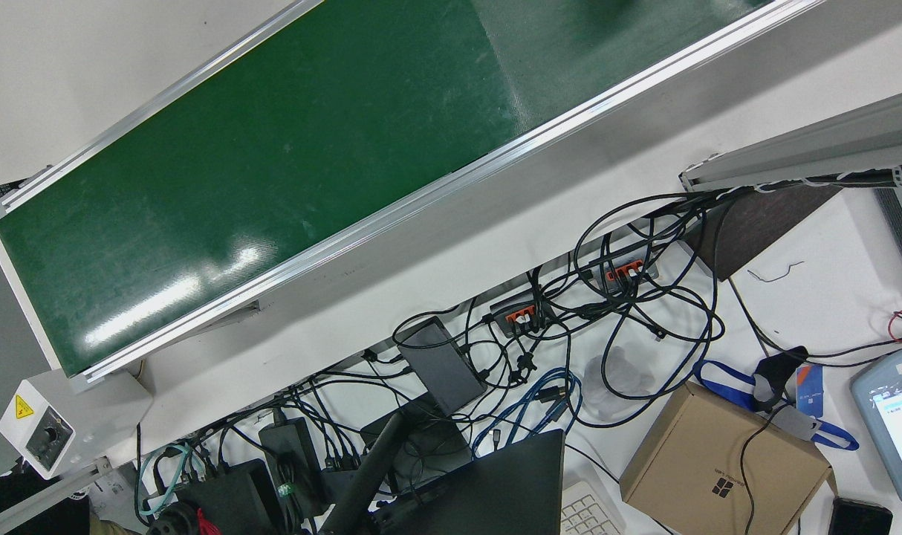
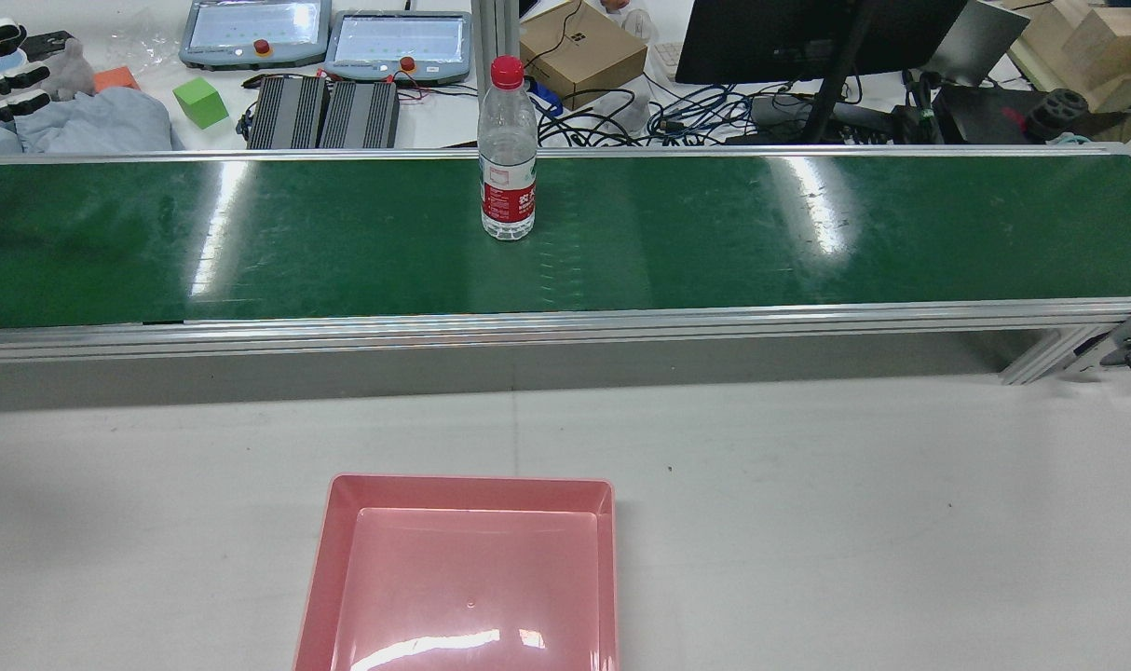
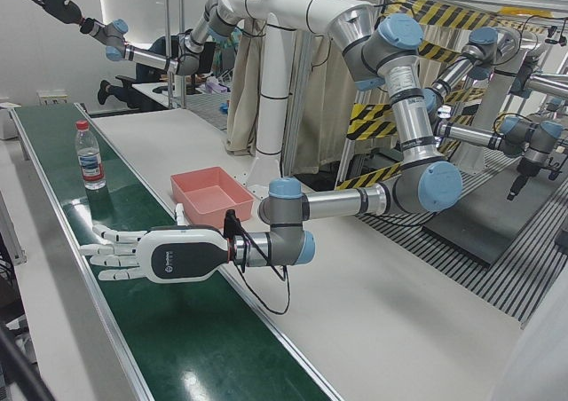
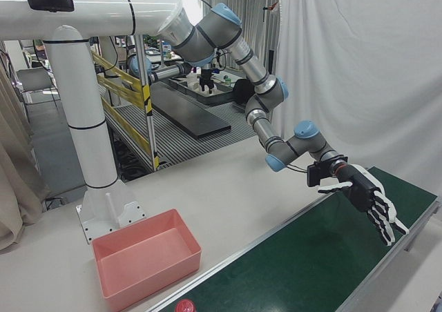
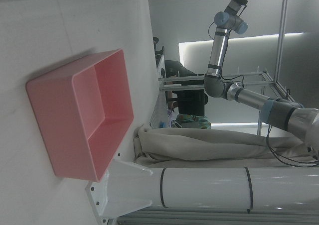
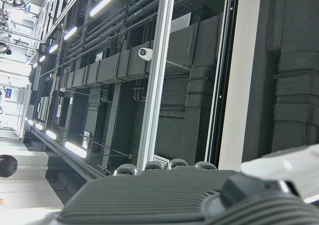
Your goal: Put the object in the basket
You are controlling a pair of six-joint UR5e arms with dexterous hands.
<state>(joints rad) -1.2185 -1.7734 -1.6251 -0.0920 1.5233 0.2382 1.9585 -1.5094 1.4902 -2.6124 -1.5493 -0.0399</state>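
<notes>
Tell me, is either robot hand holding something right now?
No. Both are empty with fingers spread: the left robot hand and the right robot hand. The clear plastic water bottle with a red cap stands untouched on the green conveyor belt.

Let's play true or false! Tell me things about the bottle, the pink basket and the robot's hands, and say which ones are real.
1. The water bottle stands upright on the green belt. True.
2. The bottle's cap is blue. False: it is red.
3. The pink basket has nothing in it. True.
4. The left hand is holding the bottle. False: it is open above the belt, well apart from the bottle.
5. The basket sits on the belt. False: it sits on the white table.
6. The right hand is raised high with its fingers spread. True.
</notes>
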